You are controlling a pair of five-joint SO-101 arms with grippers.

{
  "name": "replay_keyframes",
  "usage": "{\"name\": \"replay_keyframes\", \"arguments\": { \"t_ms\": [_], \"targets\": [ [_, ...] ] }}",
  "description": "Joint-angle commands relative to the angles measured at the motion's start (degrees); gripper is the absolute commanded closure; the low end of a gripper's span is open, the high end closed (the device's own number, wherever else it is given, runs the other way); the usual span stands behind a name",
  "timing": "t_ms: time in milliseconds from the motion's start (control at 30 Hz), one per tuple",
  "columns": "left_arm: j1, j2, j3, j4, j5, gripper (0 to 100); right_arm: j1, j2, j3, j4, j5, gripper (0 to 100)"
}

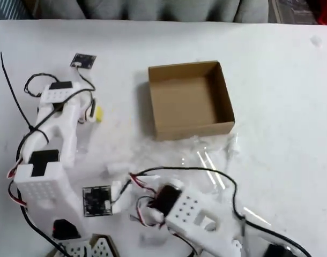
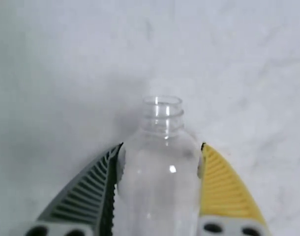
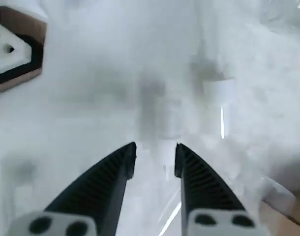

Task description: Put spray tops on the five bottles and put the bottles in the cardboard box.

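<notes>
The left gripper (image 2: 161, 147) is squeezing a clear bottle (image 2: 162, 172) that has no top on. The right gripper (image 3: 155, 150) is sitting a little open, holding nothing I can see. It should be bringing a spray top straight onto the bottle's neck. The cardboard box (image 1: 187, 99) is waiting empty on the white table (image 1: 281, 80)

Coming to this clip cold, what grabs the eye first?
An open cardboard box sits empty mid-table. The left gripper is shut on a clear bottle whose neck has no spray top. More clear parts lie scattered on the table close to the box.
</notes>
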Motion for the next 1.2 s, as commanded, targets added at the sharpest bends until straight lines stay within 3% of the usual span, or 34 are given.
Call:
{"name": "replay_keyframes", "arguments": {
  "t_ms": [0,367,500,533,767,967,1167],
  "targets": [
    [-0.92,-3.56,-3.96,-1.49,0.62,98,1.89,9.27,-3.08,-6.20,0.88,82.6],
    [-0.84,-3.56,-3.96,-1.49,0.62,97,2.86,25.27,-8.70,-11.91,2.37,83.1],
    [-0.92,-3.56,-3.96,-1.49,0.62,97,3.65,26.59,-10.11,-11.74,2.37,99.4],
    [-1.01,-3.56,-3.96,-1.58,0.62,97,4.26,25.80,-10.11,-11.74,2.02,98.2],
    [-1.01,-3.56,-3.96,-2.29,0.62,97,13.49,8.75,-14.77,0.66,-8.88,98.3],
    [-1.19,-3.65,-3.96,-2.37,0.88,98,23.52,-8.75,-17.76,7.87,-22.68,98.3],
    [-3.21,-3.82,-3.52,-5.71,10.55,98,32.84,-22.02,-17.85,8.13,-29.01,98.3]
  ]
}}
